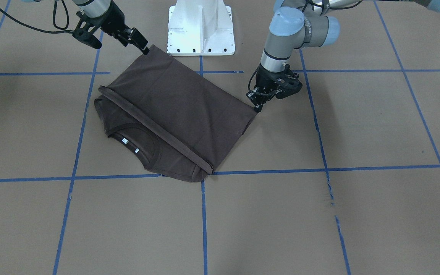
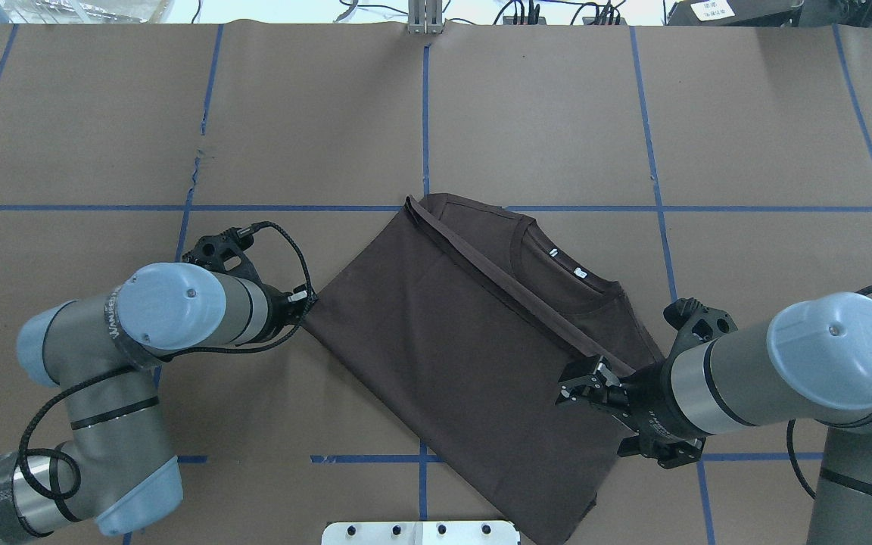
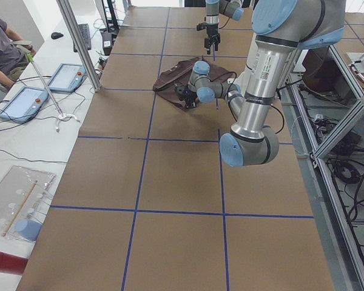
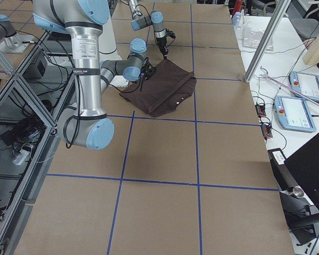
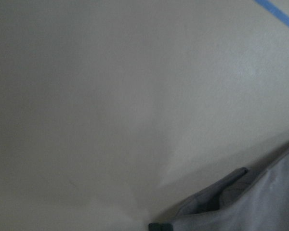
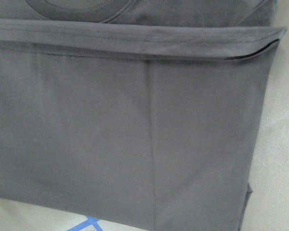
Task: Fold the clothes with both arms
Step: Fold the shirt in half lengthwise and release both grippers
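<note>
Folded T-shirt (image 1: 189,99) (dark brown) lies between left end effector (image 1: 258,109) and right end effector (image 1: 144,49).

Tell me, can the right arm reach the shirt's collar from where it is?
Likely yes: the collar lies uncovered past the folded hem, and nothing stands between it and the right gripper.

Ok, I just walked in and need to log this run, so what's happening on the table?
Two robot arms are folding a dark brown T-shirt on the table. It lies folded once, with its bottom hem laid across just below the collar, which shows. The left gripper sits low at one corner of the fold. The right gripper hangs over the shirt's side nearest the white base. The left one is pinching cloth; the right one is open and empty.
</note>
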Motion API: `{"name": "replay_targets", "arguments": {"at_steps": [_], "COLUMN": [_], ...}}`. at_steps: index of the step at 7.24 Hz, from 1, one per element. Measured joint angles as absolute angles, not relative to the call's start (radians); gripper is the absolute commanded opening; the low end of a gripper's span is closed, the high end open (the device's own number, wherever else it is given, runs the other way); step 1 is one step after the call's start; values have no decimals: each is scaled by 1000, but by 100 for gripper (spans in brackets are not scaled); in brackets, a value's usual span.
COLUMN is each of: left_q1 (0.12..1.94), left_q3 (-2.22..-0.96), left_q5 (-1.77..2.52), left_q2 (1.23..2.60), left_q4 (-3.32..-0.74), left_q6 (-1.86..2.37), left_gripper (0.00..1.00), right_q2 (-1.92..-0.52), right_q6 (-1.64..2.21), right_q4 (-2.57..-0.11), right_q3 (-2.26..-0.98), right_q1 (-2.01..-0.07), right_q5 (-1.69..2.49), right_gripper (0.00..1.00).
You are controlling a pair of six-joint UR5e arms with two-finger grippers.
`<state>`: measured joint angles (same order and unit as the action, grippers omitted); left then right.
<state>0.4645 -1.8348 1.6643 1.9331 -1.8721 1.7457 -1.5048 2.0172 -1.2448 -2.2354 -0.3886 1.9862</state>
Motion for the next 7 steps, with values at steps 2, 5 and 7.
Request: {"name": "replay_targets", "arguments": {"at_steps": [2,5,7], "left_q1": [573,764,826], "left_q3": [-1786,-1423,-1134], "left_q5": [1666,1671,1673], "left_q2": [1952,2183,2328], "left_q4": [-1884,-2032,-2217], "left_q6": [1598,1474,1449], "left_gripper": [0,0,42], "right_q2": [-1505,-1500,-1464], "right_q6": [2017,2017,2017], "right_q4": [-1244,-1244,-1244], "right_q3": [-2237,-2237,-2223], "right_q1": [-402,-455,-496], "right_q5": [1987,1985,1974], "right_gripper": [100,100,100]}}
